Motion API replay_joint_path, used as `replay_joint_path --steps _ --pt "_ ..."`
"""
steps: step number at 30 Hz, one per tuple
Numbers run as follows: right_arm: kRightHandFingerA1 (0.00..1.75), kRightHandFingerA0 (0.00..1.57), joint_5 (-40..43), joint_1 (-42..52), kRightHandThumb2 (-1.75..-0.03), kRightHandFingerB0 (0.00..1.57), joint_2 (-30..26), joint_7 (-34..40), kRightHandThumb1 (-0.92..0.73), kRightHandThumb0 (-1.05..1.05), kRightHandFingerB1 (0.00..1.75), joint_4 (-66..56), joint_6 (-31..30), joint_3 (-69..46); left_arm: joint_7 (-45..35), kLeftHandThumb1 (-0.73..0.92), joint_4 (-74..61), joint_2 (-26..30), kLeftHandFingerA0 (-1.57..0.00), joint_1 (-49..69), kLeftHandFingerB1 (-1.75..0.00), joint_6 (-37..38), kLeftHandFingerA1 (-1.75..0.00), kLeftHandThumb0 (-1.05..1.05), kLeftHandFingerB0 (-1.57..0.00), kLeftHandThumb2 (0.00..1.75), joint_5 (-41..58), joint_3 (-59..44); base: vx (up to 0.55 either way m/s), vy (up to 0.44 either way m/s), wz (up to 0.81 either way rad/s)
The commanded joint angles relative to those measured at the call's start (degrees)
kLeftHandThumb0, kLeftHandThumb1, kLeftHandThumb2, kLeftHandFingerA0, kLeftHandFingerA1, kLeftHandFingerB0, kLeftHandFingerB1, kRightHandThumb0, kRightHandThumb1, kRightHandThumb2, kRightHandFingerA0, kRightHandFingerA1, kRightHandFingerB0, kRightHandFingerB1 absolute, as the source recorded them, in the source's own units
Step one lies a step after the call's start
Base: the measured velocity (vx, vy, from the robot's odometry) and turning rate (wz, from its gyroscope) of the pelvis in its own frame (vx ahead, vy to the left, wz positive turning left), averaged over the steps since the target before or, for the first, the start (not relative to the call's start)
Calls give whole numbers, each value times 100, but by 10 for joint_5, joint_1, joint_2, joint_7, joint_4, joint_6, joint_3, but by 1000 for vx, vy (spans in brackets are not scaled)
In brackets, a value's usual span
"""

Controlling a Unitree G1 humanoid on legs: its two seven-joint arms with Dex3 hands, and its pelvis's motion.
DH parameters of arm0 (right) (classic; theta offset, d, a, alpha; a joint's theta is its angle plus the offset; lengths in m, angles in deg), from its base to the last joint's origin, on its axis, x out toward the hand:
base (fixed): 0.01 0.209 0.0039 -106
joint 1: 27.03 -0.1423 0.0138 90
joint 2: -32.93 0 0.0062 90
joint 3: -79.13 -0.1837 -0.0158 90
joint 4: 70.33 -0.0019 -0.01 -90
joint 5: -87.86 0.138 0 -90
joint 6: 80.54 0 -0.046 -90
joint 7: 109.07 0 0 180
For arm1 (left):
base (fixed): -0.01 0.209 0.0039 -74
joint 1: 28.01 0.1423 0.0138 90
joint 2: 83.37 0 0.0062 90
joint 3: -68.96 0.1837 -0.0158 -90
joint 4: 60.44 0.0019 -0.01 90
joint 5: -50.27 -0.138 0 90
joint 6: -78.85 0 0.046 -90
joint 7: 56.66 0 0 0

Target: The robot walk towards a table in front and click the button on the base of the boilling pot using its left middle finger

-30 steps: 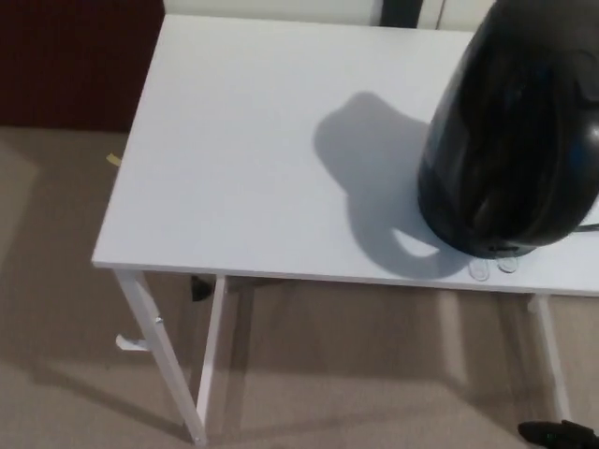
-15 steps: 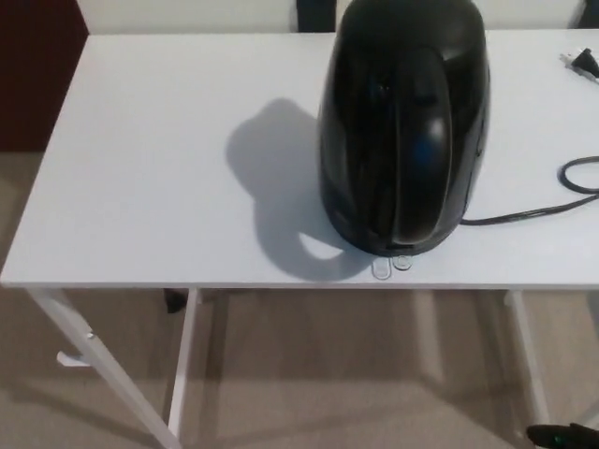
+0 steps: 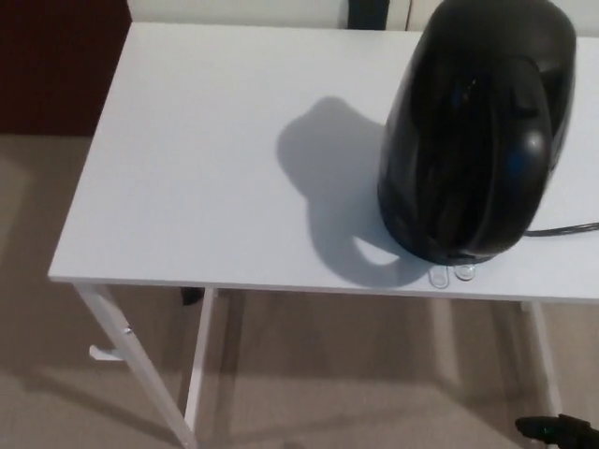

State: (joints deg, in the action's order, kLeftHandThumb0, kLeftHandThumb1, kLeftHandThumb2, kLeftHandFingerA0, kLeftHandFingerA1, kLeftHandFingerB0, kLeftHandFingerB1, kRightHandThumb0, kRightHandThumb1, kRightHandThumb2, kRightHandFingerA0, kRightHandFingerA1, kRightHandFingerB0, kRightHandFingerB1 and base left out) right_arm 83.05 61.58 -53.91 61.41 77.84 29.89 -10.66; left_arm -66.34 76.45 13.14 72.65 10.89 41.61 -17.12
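Head view: at the lower right edge a small dark shape (image 3: pixel 557 430) shows near the floor, too little of it to tell what it is; neither hand can be made out. Past it stands the white table (image 3: pixel 206 187) on its thin legs. The black boiling pot (image 3: pixel 473 131) sits close to the table's front edge, right of centre, with two clear buttons (image 3: pixel 451 274) at its base. A black cord (image 3: pixel 566 229) trails right.

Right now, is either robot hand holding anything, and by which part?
Nothing is seen held: neither robot hand clearly shows in the head view. The kettle stands alone on the table, untouched.
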Motion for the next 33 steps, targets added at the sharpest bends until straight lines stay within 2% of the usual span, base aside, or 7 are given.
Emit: replay_joint_path --steps 1,18,20,22,26,32,33 --pt "49 58 0 -13 -57 48 -6 0 -59 -23 44 2 -16 -2 3 58 -10 6 -43 -3 -31 -6 -36 -43 -30 58 -9 2 -53 -98 -3" --pt "49 57 0 -5 -57 46 -5 -10 -60 -25 43 -7 -19 -1 16 58 -13 7 -44 10 -31 11 -36 -45 -30 58 -21 7 -2 -38 0" --pt "49 57 -4 -1 -57 46 -8 -12 -60 -25 43 -11 -19 2 17 59 -53 10 -42 35 -31 11 -35 -46 -29 59 -34 19 0 0 0" --pt "49 57 -3 2 -57 46 -6 -13 -60 -24 43 -15 -19 3 -2 49 -116 7 -31 69 -40 37 -43 -55 -24 74 -29 31 0 0 0" --pt "49 57 -6 -5 -57 47 -3 -6 -60 -24 43 -11 -24 6 -34 55 -261 25 -27 115 -39 90 -43 -63 -17 80 -93 119 -16 -61 1" --pt "49 57 -3 -18 -57 47 0 -5 -60 -22 43 -9 -31 5 -83 62 -431 47 -19 95 -36 72 -43 -68 -8 87 -189 226 -32 -85 2" --pt "49 57 -3 -22 -57 48 -2 -6 -60 -23 44 -8 -32 5 -91 52 -450 40 0 60 -49 89 -47 -34 0 106 -227 260 -39 -87 1"
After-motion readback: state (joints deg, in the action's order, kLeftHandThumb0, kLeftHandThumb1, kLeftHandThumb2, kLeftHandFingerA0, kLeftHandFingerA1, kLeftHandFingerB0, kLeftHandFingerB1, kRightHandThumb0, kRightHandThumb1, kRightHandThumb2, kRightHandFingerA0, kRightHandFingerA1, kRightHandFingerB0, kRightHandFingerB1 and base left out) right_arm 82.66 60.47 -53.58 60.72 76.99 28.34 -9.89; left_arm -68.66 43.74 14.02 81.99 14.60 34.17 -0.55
